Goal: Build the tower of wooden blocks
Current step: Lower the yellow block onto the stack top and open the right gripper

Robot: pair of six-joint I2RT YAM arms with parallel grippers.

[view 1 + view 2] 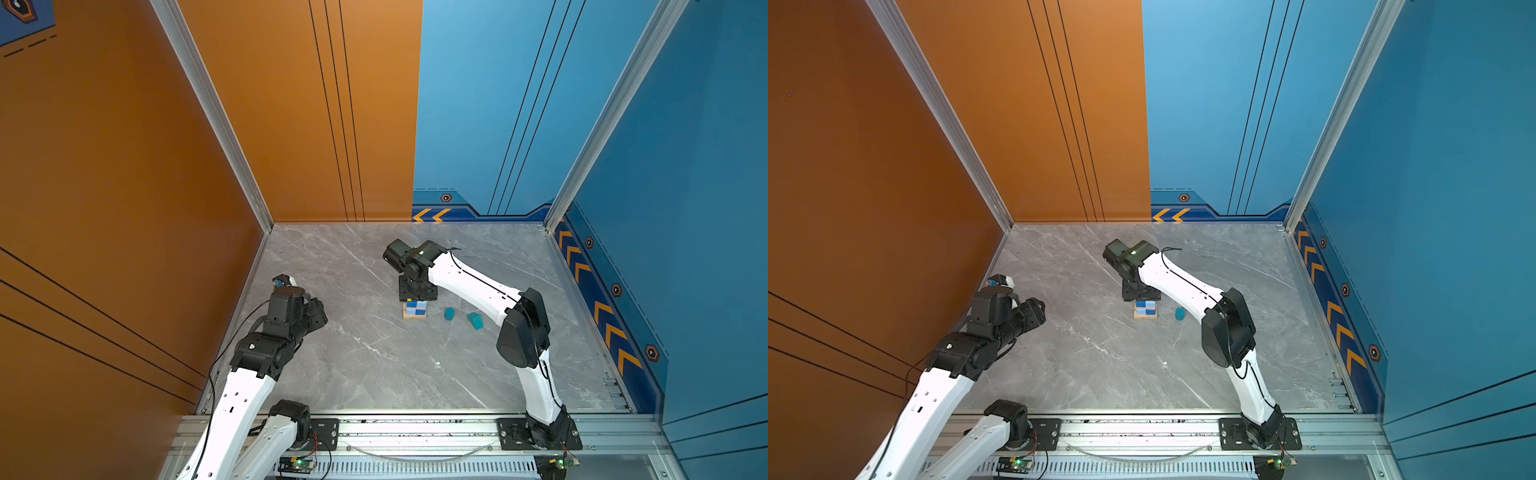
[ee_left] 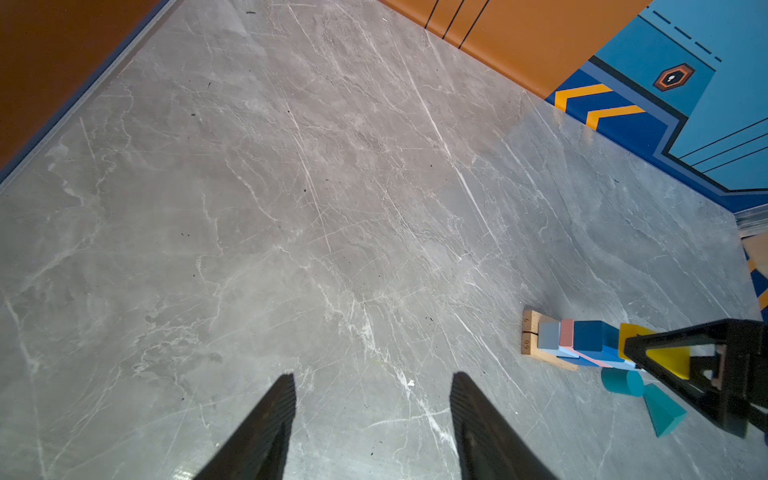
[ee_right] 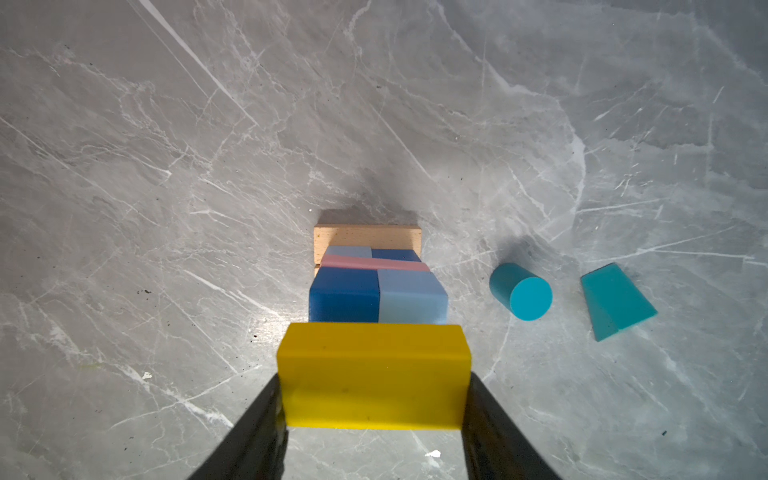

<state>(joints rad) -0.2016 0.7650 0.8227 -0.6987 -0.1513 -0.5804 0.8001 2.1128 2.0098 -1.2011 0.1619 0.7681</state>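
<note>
White veins run through the grey marble tabletop (image 3: 166, 166), the wood blocks (image 2: 590, 336) are a tan wooden plank (image 3: 365, 236), light blue cube (image 3: 411, 299), dark blue cube (image 3: 343, 295), pink slab (image 3: 353, 262), bright yellow bar (image 3: 374, 374), teal cylinder (image 3: 521, 297) and teal prism (image 3: 615, 301), and orange chevrons (image 2: 582, 90) mark the blue wall panel (image 1: 685, 166).

Two tan planks (image 2: 527, 345), four blue cubes (image 3: 344, 295), one pink slab (image 3: 353, 262), one yellow bar (image 3: 374, 374), one teal cylinder (image 3: 521, 297), one prism (image 3: 615, 301)
</note>
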